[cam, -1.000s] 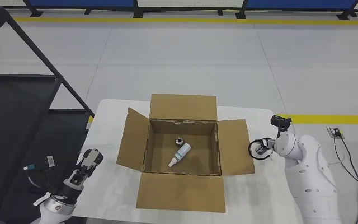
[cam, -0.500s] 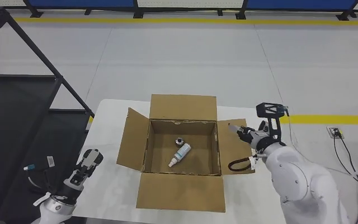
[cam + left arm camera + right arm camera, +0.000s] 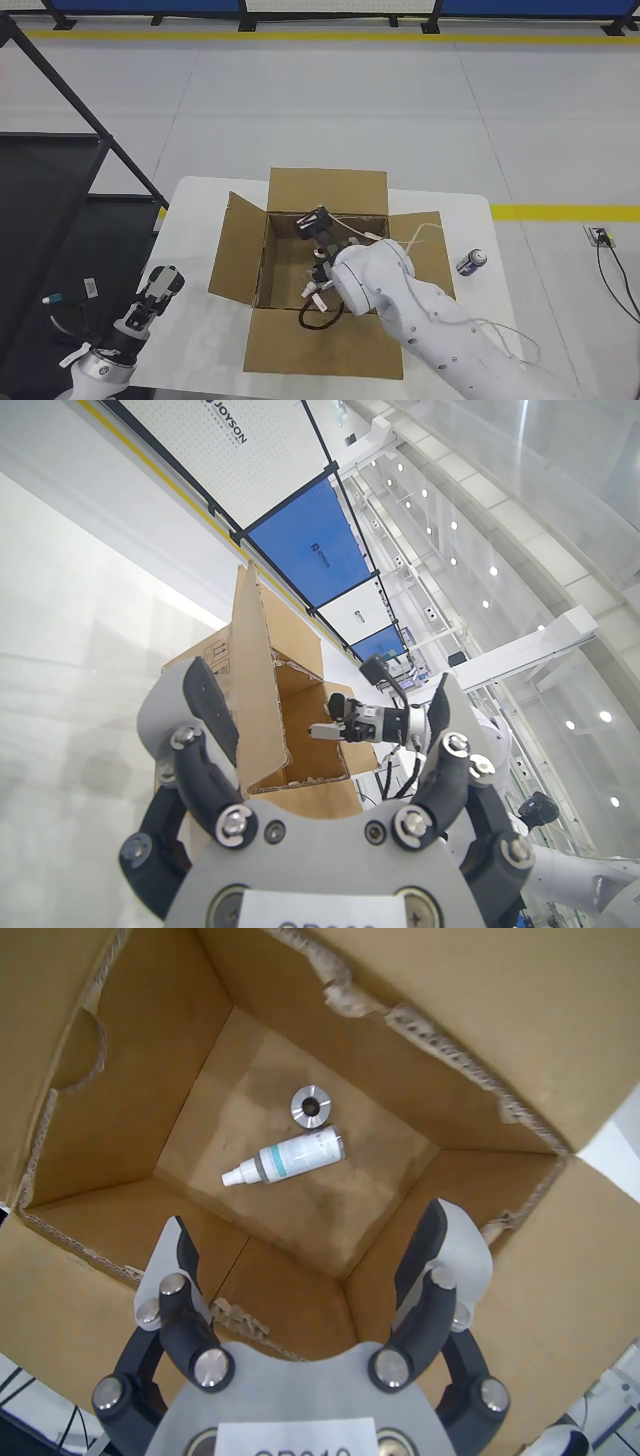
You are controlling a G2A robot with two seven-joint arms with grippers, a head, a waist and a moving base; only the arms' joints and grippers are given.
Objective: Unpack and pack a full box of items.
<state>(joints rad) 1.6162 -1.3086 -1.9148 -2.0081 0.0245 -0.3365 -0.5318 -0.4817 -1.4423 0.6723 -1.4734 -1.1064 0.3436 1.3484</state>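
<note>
The open cardboard box [image 3: 325, 338] sits mid-table with its flaps spread. On its floor lie a white spray bottle [image 3: 290, 1156] and a round metal part [image 3: 311, 1107], touching each other. My right gripper [image 3: 307, 1215] hangs open and empty over the box's inside, above and short of the bottle; in the top view its wrist [image 3: 322, 232] covers most of both items. My left gripper [image 3: 320, 680] is open and empty, held high off the table's left edge [image 3: 163, 283] and facing the box's side flap [image 3: 257, 680].
A small can [image 3: 471, 262] stands on the white table [image 3: 200, 330] right of the box. The right arm's black cable [image 3: 318, 320] hangs over the front flap. A dark frame [image 3: 60, 230] stands left of the table.
The right arm has swung from the table's right edge leftward to over the box's inside. The small can now shows where that gripper was. The left arm has not moved.
</note>
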